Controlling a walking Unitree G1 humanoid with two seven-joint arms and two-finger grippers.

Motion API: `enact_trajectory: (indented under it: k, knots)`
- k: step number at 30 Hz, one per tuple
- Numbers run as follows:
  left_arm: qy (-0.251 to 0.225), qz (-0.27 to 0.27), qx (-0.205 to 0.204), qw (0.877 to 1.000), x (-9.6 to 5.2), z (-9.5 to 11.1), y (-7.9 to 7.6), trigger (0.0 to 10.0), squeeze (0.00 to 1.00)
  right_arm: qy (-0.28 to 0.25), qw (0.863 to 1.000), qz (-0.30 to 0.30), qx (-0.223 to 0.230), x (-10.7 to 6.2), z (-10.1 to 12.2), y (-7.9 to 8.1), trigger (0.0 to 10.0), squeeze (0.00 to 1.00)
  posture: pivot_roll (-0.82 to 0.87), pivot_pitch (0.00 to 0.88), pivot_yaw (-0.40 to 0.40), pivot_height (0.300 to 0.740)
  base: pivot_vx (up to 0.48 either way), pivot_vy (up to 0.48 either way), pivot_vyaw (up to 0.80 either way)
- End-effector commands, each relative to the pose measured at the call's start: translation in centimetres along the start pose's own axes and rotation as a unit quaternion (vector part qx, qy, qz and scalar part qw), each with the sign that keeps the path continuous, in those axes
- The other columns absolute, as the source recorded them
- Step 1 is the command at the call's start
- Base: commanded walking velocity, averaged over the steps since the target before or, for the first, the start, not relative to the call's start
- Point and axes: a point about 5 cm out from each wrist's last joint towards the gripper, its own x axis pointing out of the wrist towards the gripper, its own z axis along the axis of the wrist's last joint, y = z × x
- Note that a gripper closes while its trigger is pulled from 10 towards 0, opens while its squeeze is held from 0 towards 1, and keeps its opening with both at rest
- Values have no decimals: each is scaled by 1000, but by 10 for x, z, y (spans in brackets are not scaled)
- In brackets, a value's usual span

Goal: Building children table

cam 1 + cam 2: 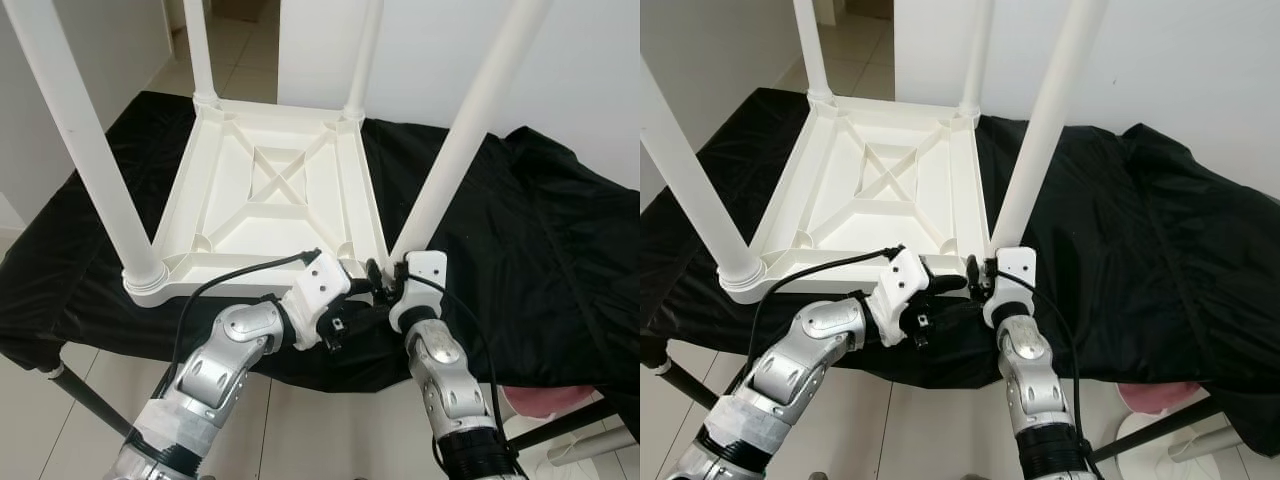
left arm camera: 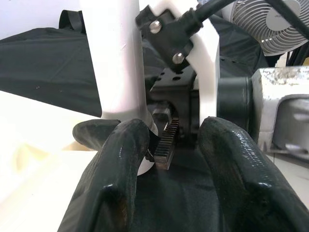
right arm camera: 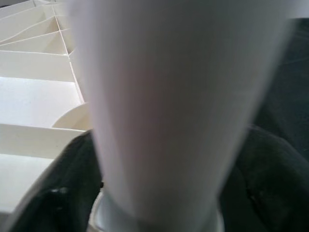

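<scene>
A white plastic children's table (image 1: 270,190) lies upside down on a black cloth, with its legs pointing up. My right gripper (image 1: 982,270) is at the base of the near right leg (image 1: 460,140), where the leg meets the corner socket. In the right wrist view its two black fingers (image 3: 53,193) sit on either side of the leg (image 3: 178,96), shut on it. My left gripper (image 1: 948,290) is just left of that corner, low by the table's near edge. Its fingers (image 2: 116,179) are open with nothing between them, pointing at the leg's base (image 2: 116,53).
The black cloth (image 1: 540,240) covers a work table whose near edge is right below my arms. The other three white legs stand up at the far and left corners, one (image 1: 85,150) close on my left. A fan (image 2: 270,24) stands beyond. A pink object (image 1: 545,400) lies on the floor.
</scene>
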Motion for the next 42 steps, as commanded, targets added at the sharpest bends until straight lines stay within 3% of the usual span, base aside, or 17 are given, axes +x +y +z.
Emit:
enact_trajectory:
  k: [1, 8, 9, 11, 12, 16, 21, 26, 27, 28, 30, 31, 42]
  knots:
    - [4, 11, 3, 1000, 1, 0, 1, 10000, 0, 3, 1000, 1, 4, -4, -2, -6, 10000, 1000, -4, 4, -93, 740, 0, 0, 0]
    - [7, 13, 8, 1000, -3, -1, 3, 10000, 0, -13, 998, 62, -14, -16, 1, -18, 10000, 1000, 9, 0, -91, 740, 0, 0, 0]
    - [9, 12, 9, 1000, -5, -1, 3, 10000, 0, -17, 996, 89, -18, -17, 2, -20, 10000, 694, 9, 0, -90, 740, 0, 0, 0]
    - [9, 12, 9, 1000, -5, -1, 3, 10000, 0, -17, 996, 89, -18, -17, 2, -20, 10000, 694, 9, 0, -90, 740, 0, 0, 0]
    - [10, 12, 9, 1000, -6, -1, 3, 10000, 0, -20, 994, 102, -19, -17, 2, -21, 10000, 0, 9, 0, -90, 740, 0, 0, 0]
    - [14, 4, 8, 1000, -9, -2, 2, 10000, 0, -30, 985, 164, -39, -12, 6, -28, 10000, 0, 5, 0, -80, 740, 0, 0, 0]
    - [14, 4, 7, 1000, -9, -2, 3, 10000, 0, -34, 981, 183, -50, -7, 10, -30, 10000, 0, 4, 0, -76, 740, 0, 0, 0]
    - [12, 6, 12, 1000, -7, 0, 6, 10000, 0, -22, 970, 227, -81, 10, 8, -28, 10000, 0, 4, 0, -74, 740, 0, 0, 0]
    - [11, 7, 13, 1000, -6, 1, 7, 10000, 0, -16, 969, 235, -79, 12, 7, -27, 9373, 0, 4, 0, -74, 740, 0, 0, 0]
    - [11, 8, 14, 1000, -6, 1, 7, 10000, 0, -11, 967, 241, -77, 14, 5, -27, 3569, 0, 8, 0, -76, 740, 0, 0, 0]
    - [10, 8, 14, 1000, -6, 1, 7, 10000, 0, -8, 967, 244, -74, 14, 4, -27, 3569, 0, 8, 0, -76, 740, 0, 0, 0]
    - [10, 9, 14, 1000, -6, 1, 7, 10000, 0, -5, 966, 247, -75, 14, 3, -28, 0, 0, 10, 0, -77, 740, 0, 0, 0]
    - [9, 12, 12, 1000, -7, 1, 7, 10000, 0, 5, 965, 253, -70, 8, -7, -34, 0, 0, 11, 0, -76, 740, 0, 0, 0]
